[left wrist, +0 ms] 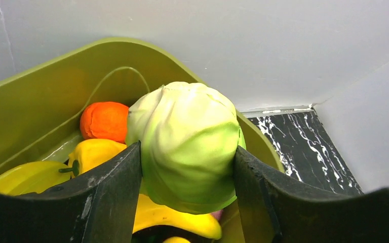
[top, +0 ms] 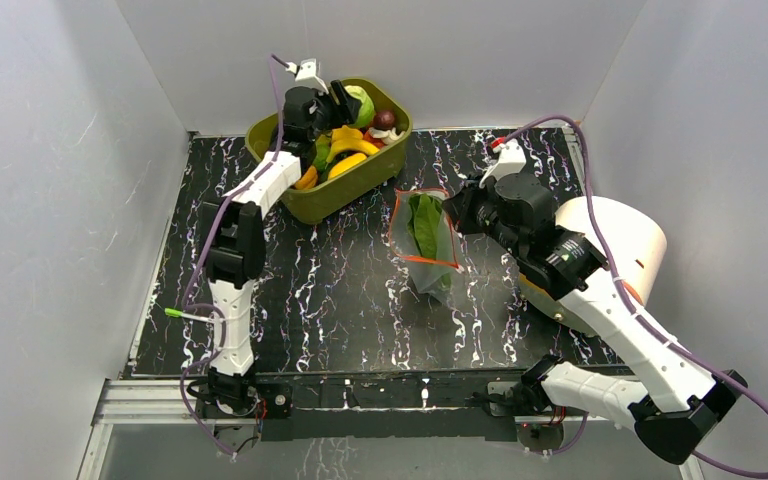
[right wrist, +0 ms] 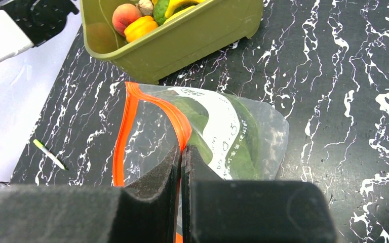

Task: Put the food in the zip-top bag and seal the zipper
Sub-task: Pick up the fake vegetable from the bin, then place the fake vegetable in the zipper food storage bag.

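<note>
Left jaws: closed on the pale green cabbage (left wrist: 187, 136), with one finger pressed to each side of it.
Cabbage position: held over the far end of the olive-green tub (left wrist: 40, 101), above the other food; whether it touches the pieces beneath cannot be told.
Tub contents: an orange (left wrist: 104, 120), a yellow pepper (left wrist: 93, 152), a banana (top: 350, 145), a purple ball (top: 386, 119) and a peach (right wrist: 124, 16) are seen among the remaining pieces.
Tub position: set at the far left of the black marbled worktop (top: 340, 300), against the back wall.
Right jaws: pinched together on the zipper (right wrist: 180, 121), with the red-orange strip caught between the two fingers.
Zip-top bag (right wrist: 263, 136): hanging from the right jaws above the worktop, between the tub and the right arm.
Bag mouth: unsealed; the two runs of the zipper are spread apart, the gripped run being parted from the other.
Bag contents: a long green leaf (right wrist: 248, 147) is seen inside, along the closed end; no other piece can be made out through the plastic.
</note>
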Available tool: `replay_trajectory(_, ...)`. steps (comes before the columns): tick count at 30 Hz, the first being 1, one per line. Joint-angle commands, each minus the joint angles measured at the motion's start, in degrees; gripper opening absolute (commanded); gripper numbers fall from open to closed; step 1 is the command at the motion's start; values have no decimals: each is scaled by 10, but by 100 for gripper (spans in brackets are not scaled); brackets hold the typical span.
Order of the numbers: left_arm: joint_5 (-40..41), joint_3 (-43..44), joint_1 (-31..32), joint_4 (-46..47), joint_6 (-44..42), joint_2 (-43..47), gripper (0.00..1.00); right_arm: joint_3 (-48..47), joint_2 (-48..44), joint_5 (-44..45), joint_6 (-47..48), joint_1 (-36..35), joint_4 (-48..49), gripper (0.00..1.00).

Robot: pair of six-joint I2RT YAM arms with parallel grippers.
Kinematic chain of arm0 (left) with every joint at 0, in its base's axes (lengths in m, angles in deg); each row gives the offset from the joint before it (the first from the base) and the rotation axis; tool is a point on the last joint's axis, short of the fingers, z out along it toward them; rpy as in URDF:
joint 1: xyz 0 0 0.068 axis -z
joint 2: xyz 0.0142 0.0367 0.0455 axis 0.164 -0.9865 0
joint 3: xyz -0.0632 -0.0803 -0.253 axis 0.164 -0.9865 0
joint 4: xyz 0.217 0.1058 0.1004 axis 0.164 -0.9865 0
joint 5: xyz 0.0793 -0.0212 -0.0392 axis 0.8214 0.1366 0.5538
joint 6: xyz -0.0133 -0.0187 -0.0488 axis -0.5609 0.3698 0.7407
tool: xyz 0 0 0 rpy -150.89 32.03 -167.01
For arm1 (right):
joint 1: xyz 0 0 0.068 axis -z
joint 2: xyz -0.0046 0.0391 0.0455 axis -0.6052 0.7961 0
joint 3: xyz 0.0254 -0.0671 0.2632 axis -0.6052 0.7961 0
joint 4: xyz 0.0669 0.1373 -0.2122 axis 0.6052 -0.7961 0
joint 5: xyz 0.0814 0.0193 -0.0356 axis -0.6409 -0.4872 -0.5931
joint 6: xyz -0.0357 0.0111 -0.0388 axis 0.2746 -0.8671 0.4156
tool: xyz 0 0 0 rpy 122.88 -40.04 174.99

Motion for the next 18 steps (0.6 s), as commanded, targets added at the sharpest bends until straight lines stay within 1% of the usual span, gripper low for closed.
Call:
replay_trajectory(1, 11, -33, 3, 14, -25, 95, 39, -1, -8, -4, 0, 3, 45, 0)
replay_trajectory(3, 4, -50, 3, -5, -29, 121, 41, -3, -8, -10, -1, 3, 47, 0)
replay_trajectory(6, -14, -76, 3, -50, -38, 166, 41, 1, -10, -10, -6, 3, 46, 0)
replay_trajectory(8, -21, -114, 3, -66, -39, 205, 41, 8, -13, -7, -10, 3, 49, 0)
replay_trajectory(12, -53, -207, 2, -60, -40, 293, 42, 18, -12, -11, -20, 3, 63, 0)
replay_trajectory(18, -102, -289, 2, -100, -34, 382, 42, 34, 2, -25, -45, 3, 97, 0)
